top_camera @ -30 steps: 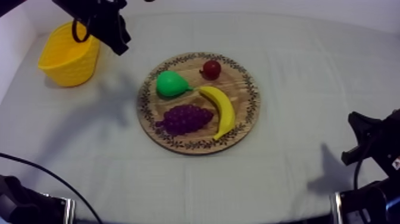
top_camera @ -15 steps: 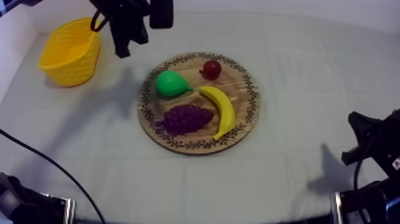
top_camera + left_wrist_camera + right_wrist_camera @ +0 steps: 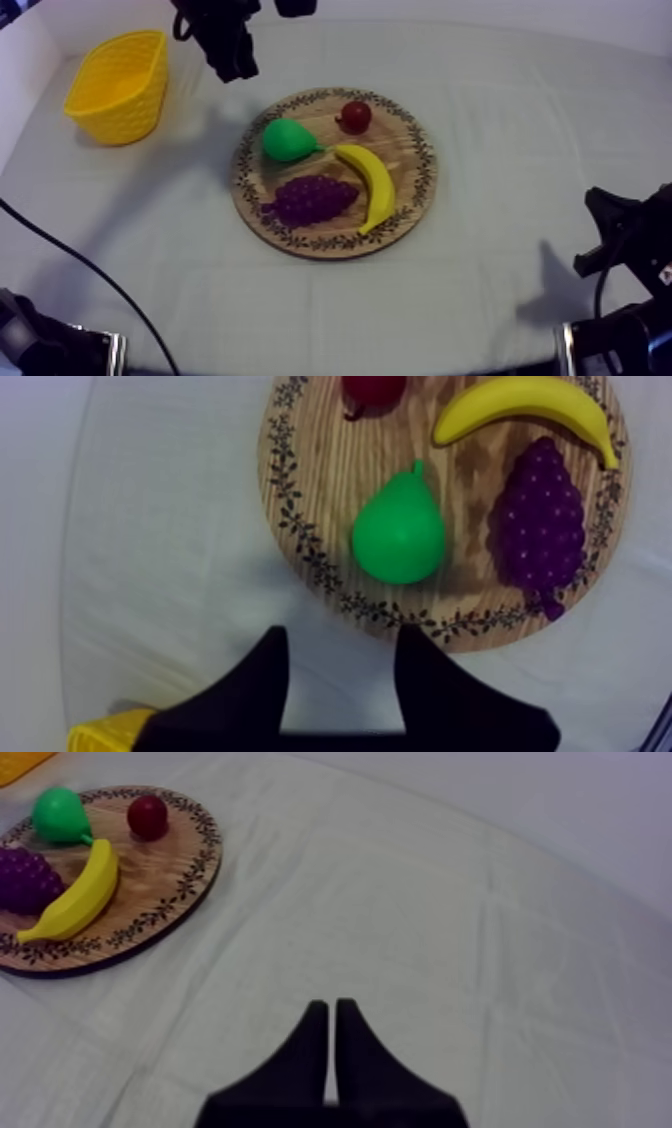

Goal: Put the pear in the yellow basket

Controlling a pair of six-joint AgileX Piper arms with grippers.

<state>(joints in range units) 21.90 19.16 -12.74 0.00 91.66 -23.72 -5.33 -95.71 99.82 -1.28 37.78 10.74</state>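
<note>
Left gripper (image 3: 342, 638) spread empty just short of the pear (image 3: 399, 536) on wooden board (image 3: 320, 466), lined up to grab; right gripper (image 3: 331, 1007) closed, idle.

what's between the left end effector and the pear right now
In the left wrist view, only bare cloth and the patterned rim of the board lie between the left end effector and the pear.
</note>
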